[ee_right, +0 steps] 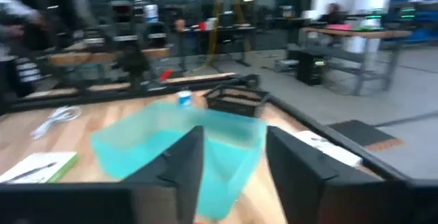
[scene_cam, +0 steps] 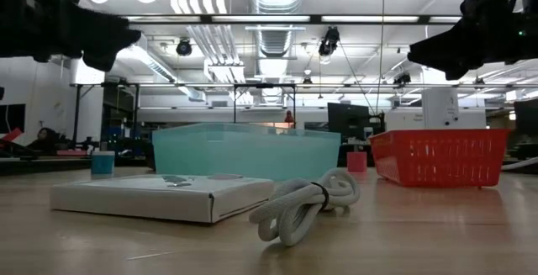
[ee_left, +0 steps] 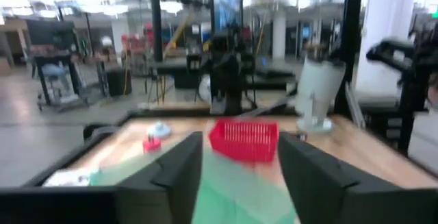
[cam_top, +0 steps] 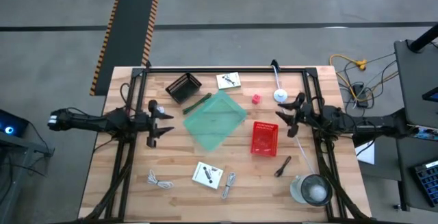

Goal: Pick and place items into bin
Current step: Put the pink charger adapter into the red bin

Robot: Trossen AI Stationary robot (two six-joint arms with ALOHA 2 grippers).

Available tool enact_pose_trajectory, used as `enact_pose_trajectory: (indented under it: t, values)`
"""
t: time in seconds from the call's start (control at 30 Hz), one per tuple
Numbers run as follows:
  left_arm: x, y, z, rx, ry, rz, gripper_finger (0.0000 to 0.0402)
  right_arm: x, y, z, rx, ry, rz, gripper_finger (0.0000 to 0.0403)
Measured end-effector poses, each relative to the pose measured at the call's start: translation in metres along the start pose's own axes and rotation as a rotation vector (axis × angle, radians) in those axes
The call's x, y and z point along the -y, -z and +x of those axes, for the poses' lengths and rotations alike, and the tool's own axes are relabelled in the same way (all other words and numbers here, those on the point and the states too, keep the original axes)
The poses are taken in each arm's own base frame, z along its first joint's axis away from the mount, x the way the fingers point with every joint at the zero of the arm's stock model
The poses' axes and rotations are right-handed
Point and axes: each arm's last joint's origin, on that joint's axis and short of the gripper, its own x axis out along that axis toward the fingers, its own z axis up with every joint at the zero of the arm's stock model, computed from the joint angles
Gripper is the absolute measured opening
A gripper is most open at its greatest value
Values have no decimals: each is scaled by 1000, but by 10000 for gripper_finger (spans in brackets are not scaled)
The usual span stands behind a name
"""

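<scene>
A translucent teal bin [cam_top: 215, 120] sits in the middle of the table. Items lie around it: a white packet [cam_top: 228, 80], a red cube [cam_top: 255, 98] and a bundled dark green cable [cam_top: 198, 103] on the far side, another white packet [cam_top: 207, 175], a white coiled cable [cam_top: 159, 180], a second coil [scene_cam: 307, 203] and a dark stick [cam_top: 283, 166] on the near side. My left gripper [cam_top: 159, 119] hovers left of the bin, open and pointing level toward it. My right gripper [cam_top: 287, 114] hovers right of the bin, also open and level. Both are empty in their wrist views [ee_left: 239, 183] [ee_right: 236, 176].
A red mesh basket [cam_top: 264, 138] stands right of the bin and a black basket [cam_top: 183, 87] at the far left. A white round piece [cam_top: 280, 95] lies beyond the right gripper. A clear cup [cam_top: 311, 190] sits at the near right corner. Black frame rails [cam_top: 226, 68] border the table.
</scene>
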Motion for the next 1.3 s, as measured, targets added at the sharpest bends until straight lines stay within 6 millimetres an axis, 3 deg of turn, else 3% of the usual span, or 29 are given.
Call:
enact_pose_trajectory:
  t: [0.13,0.27,0.63,1.3]
  values:
    - [0,-8,0,77,-4,-11,208,1,-1,4,11,93,-33,204]
    - [-1,-12,0,121,-43,-19,210,0,-4,7,10,93,0,218]
    - [-3,-10,3,100,-97,-18,211,-5,-40,16,-156,89,-38,219]
    - [-1,-2,9,20,-93,-6,211,-11,-41,35,-280,103,-24,219]
